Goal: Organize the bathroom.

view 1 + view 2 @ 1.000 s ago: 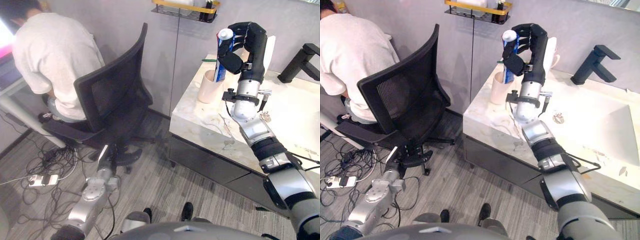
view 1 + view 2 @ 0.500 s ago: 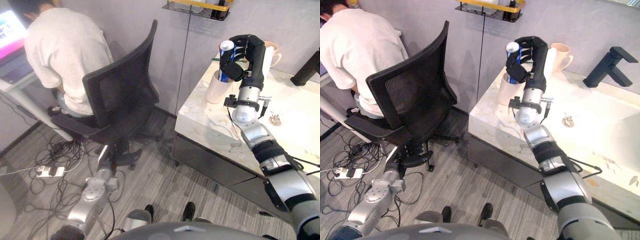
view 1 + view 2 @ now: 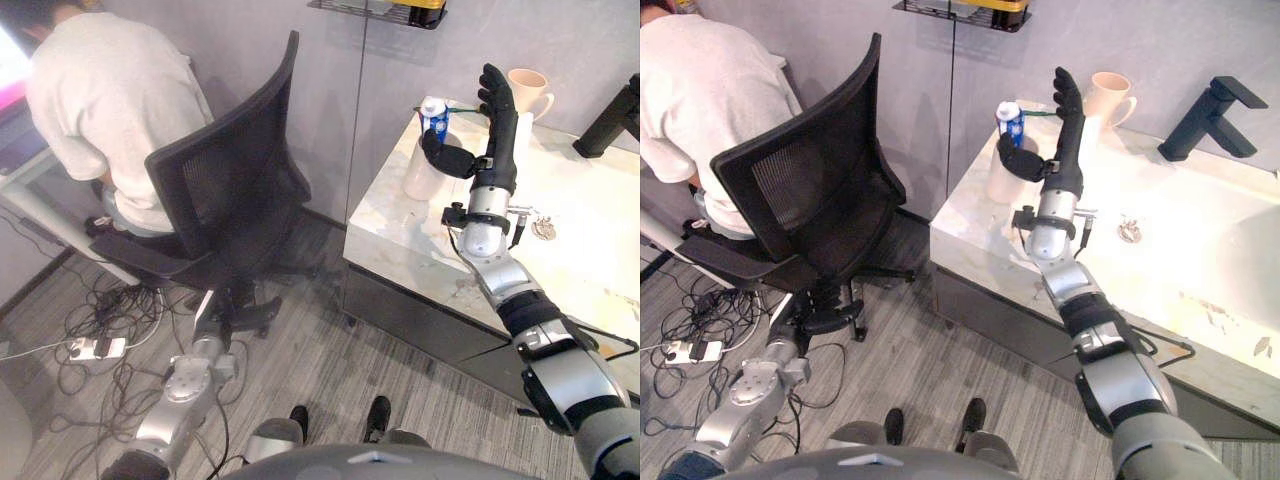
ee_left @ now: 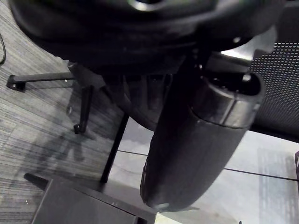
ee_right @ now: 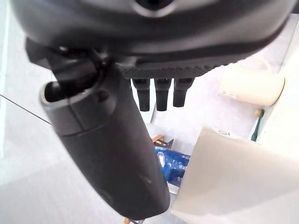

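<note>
One hand matters to you here: your right hand [image 3: 1065, 130], raised over the marble table [image 3: 1160, 250] with its fingers straight and spread, thumb swung out toward the cup, holding nothing. Your left hand hangs low by the floor near the office chair [image 3: 235, 190], and you cannot tell from its wrist view whether its fingers are apart or curled.

Just beside your right thumb, on the side toward the table's outer corner, stands the pale cup [image 3: 1008, 172]. The blue toothpaste tube [image 3: 1011, 122] sits inside it, white cap up, its long axis close to upright and leaning slightly toward the wall. The right wrist view shows the blue tube [image 5: 172, 164] just past the thumb, next to the cup's wall [image 5: 243, 182].

So the tube lies to the left of your open right hand, near but apart, and that arm is far the nearer one.

Farther back you have a peach mug [image 3: 1108, 95] by the wall, a black faucet [image 3: 1210, 120] over the basin, and a wall shelf [image 3: 965, 8] above. A person [image 3: 100, 110] sits beyond the chair.
</note>
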